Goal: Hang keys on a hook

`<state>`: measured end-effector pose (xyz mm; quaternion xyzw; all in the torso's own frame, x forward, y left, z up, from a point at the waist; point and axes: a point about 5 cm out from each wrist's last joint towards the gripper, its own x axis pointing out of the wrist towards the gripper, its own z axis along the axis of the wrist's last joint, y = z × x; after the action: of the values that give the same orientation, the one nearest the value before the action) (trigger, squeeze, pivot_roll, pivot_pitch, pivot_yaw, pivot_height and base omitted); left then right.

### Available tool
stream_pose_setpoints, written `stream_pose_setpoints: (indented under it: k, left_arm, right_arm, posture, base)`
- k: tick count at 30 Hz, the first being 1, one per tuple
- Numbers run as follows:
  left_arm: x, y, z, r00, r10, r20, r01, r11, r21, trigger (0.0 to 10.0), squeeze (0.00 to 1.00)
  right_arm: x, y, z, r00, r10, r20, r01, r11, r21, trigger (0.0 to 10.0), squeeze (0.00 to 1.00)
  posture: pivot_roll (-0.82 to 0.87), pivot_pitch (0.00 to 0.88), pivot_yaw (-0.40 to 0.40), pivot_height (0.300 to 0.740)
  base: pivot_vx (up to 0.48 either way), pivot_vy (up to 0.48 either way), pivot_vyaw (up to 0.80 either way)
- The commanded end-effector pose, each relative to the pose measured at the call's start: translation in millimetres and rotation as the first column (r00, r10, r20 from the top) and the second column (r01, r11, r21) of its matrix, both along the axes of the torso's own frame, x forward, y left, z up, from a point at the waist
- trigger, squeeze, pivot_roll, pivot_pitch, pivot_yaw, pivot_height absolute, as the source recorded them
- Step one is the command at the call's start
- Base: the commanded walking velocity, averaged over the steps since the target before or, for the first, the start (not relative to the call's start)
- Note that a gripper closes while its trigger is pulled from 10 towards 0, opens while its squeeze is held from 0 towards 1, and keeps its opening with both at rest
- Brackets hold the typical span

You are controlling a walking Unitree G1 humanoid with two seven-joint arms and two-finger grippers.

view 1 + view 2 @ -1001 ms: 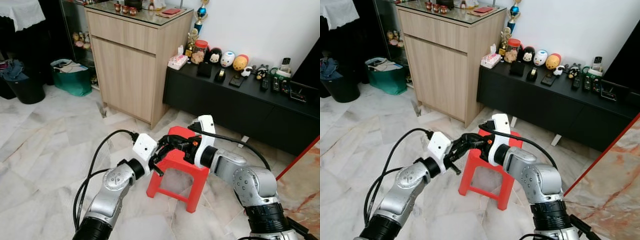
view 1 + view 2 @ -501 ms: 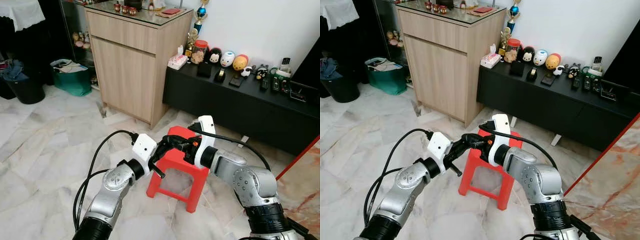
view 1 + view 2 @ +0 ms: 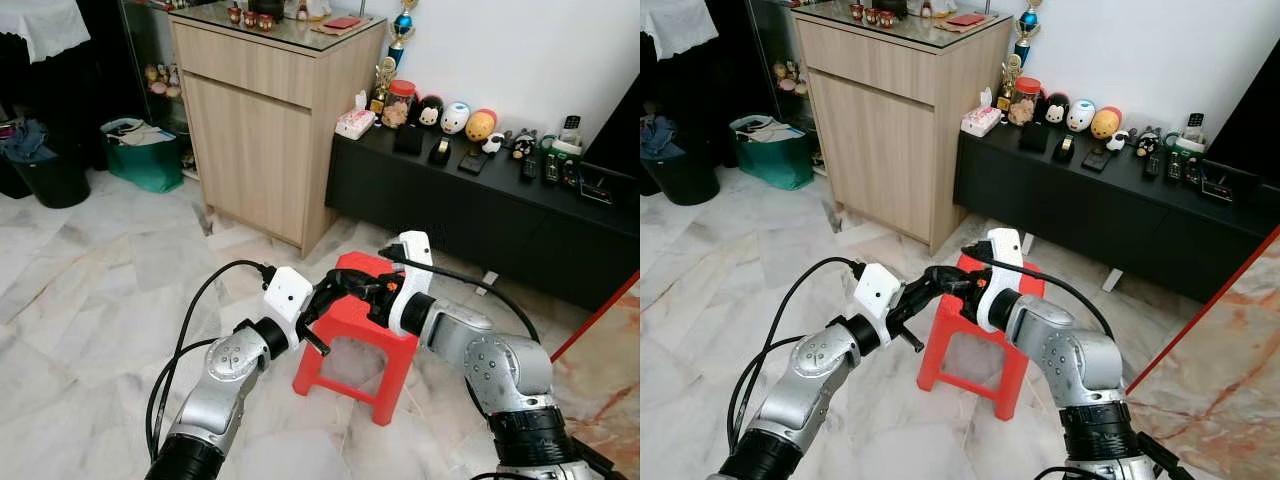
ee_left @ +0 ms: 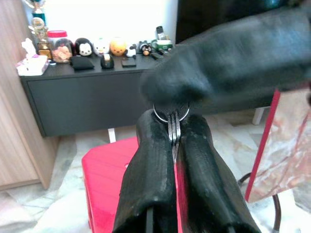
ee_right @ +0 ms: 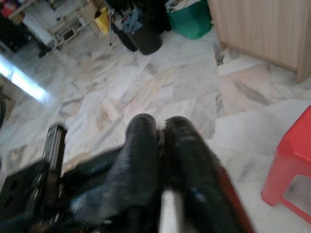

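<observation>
Keys (image 4: 171, 127) sit pinched between the two black fingers of the left end effector (image 4: 172, 141), their metal blades squeezed in the narrow gap and the key ring (image 4: 170, 114) standing just past the fingertips. In the left wrist view the fingers are closed tight on the keys, and the ring touches a dark blurred shape right in front of it, which is the right end effector (image 3: 352, 285).

From the head views, both silver arms reach inward and the two end effectors meet tip to tip above the near edge of a red plastic stool (image 3: 352, 345) that stands on the marble floor (image 3: 90, 300). The keys are too small to make out there.

In the right wrist view the right end effector's fingers (image 5: 141, 160) lie pressed together with almost no gap; a pale sliver shows between them lower down, but whether they grip the keys cannot be told. The left arm's white wrist housing shows blurred beneath them.

Behind the stool stand a wooden cabinet (image 3: 255, 130) and a low black sideboard (image 3: 480, 215) carrying small figurines and a jar.
</observation>
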<state>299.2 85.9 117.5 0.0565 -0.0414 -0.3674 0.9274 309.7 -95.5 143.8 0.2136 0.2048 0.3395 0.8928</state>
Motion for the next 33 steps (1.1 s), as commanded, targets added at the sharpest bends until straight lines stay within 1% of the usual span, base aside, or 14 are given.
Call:
stream_pose_setpoints:
  k: [1,3,4,5,10,14,17,19,22,26,28,29,31,33]
  left_arm:
    - [-0.5,-4.8,4.7,0.999,-0.025,0.023,0.025,1.000,-0.008,0.0,0.00]
    - [-0.6,-4.9,4.5,0.999,-0.026,0.022,0.027,1.000,-0.008,0.0,0.00]
    - [-0.9,-4.9,3.9,0.999,-0.029,0.021,0.029,1.000,-0.001,0.0,0.00]
    - [-1.1,-4.8,3.3,0.999,-0.030,0.021,0.030,1.000,0.004,0.0,0.00]
    - [-1.7,-4.5,1.6,0.999,-0.029,0.015,0.029,1.000,0.005,0.0,0.00]
    - [-1.0,-1.8,0.0,1.000,-0.008,0.014,0.008,1.000,0.011,0.0,0.00]
    - [0.6,4.7,-2.1,0.999,0.031,0.015,-0.031,0.999,0.024,0.0,0.00]
    - [2.6,11.6,-6.4,0.997,0.076,0.016,-0.077,0.995,0.070,0.0,0.00]
    - [3.9,15.9,-9.4,0.995,0.103,0.017,-0.104,0.990,0.094,0.0,0.00]
    - [6.3,21.2,-9.9,0.989,0.145,0.026,-0.147,0.984,0.101,0.0,0.00]
    - [7.0,22.3,-10.0,0.987,0.158,0.028,-0.160,0.982,0.103,0.0,0.00]
    - [8.0,23.9,-11.6,0.984,0.174,0.029,-0.177,0.977,0.116,2.0,0.00]
    - [10.5,28.2,-17.2,0.976,0.216,0.024,-0.218,0.964,0.150,10.0,0.00]
    - [10.6,31.7,-21.1,0.973,0.232,0.021,-0.232,0.958,0.166,10.0,0.00]
  right_arm:
    - [3.3,-6.5,2.4,0.999,-0.045,0.004,0.045,0.999,0.005,10.0,1.00]
    - [6.8,-9.5,3.4,0.997,-0.081,0.012,0.081,0.997,0.012,10.0,1.00]
    - [11.6,-13.6,7.8,0.991,-0.133,0.035,0.131,0.991,0.039,10.0,0.22]
    - [14.7,-16.0,12.3,0.984,-0.167,0.056,0.163,0.984,0.065,10.0,0.00]
    - [25.3,-27.4,35.3,0.959,-0.272,0.074,0.243,0.930,0.276,10.0,0.00]
    - [32.4,-47.6,32.4,0.927,-0.369,0.061,0.336,0.894,0.295,10.0,0.00]
    - [39.6,-76.3,12.8,0.864,-0.503,0.015,0.489,0.847,0.206,10.0,0.00]
    - [36.5,-99.3,-23.1,0.818,-0.575,0.002,0.574,0.818,-0.037,10.0,0.00]
    - [24.6,-114.3,-58.4,0.802,-0.597,-0.028,0.574,0.783,-0.240,10.0,0.00]
    - [2.1,-121.2,-99.5,0.776,-0.613,-0.151,0.551,0.774,-0.312,10.0,0.00]
    - [-2.4,-120.9,-106.8,0.777,-0.608,-0.164,0.540,0.777,-0.323,10.0,0.00]
    - [-8.8,-119.8,-116.9,0.782,-0.598,-0.177,0.519,0.781,-0.348,10.0,0.00]
    - [-20.2,-118.4,-137.1,0.790,-0.582,-0.191,0.474,0.778,-0.412,10.0,0.00]
    - [-28.7,-118.3,-149.1,0.782,-0.587,-0.208,0.460,0.770,-0.442,10.0,0.00]
  posture:
    - [0.03,0.000,-0.131,0.740]
    - [0.03,0.000,-0.133,0.740]
    - [0.04,0.000,-0.133,0.740]
    - [0.04,0.000,-0.133,0.740]
    - [0.03,0.000,-0.137,0.740]
    - [0.04,0.000,-0.140,0.740]
    - [0.04,0.000,-0.143,0.740]
    - [0.04,0.000,-0.144,0.740]
    - [0.04,0.000,-0.148,0.740]
    - [0.04,0.000,-0.152,0.740]
    - [0.04,0.000,-0.152,0.740]
    - [0.03,0.000,-0.147,0.740]
    - [0.03,0.000,-0.136,0.740]
    - [0.03,0.000,-0.132,0.740]
  base:
    - [0.000,0.000,0.00]
    - [0.000,0.000,0.00]
    - [0.000,0.000,0.00]
    - [0.000,0.000,0.00]
    - [0.000,0.000,0.00]
    - [0.000,0.000,0.00]
    - [0.000,0.000,0.00]
    - [0.000,0.000,0.00]
    - [0.000,0.000,0.00]
    - [0.000,0.000,0.00]
    - [0.000,0.000,0.00]
    - [0.000,0.000,0.00]
    - [0.000,0.000,0.00]
    - [0.000,0.000,0.00]
